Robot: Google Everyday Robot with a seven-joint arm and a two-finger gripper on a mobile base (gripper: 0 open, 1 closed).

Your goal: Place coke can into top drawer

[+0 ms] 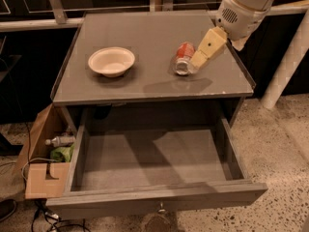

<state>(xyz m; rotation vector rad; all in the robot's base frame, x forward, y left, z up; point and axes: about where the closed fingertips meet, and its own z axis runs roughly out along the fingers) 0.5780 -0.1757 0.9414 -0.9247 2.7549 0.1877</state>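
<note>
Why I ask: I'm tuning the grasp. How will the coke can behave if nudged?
The coke can lies on its side on the cabinet top, so a sideways nudge would probably roll it. Its smooth round wall looks slippery, and the thin metal may dent under a hard squeeze. The gripper sits close beside it.
</note>
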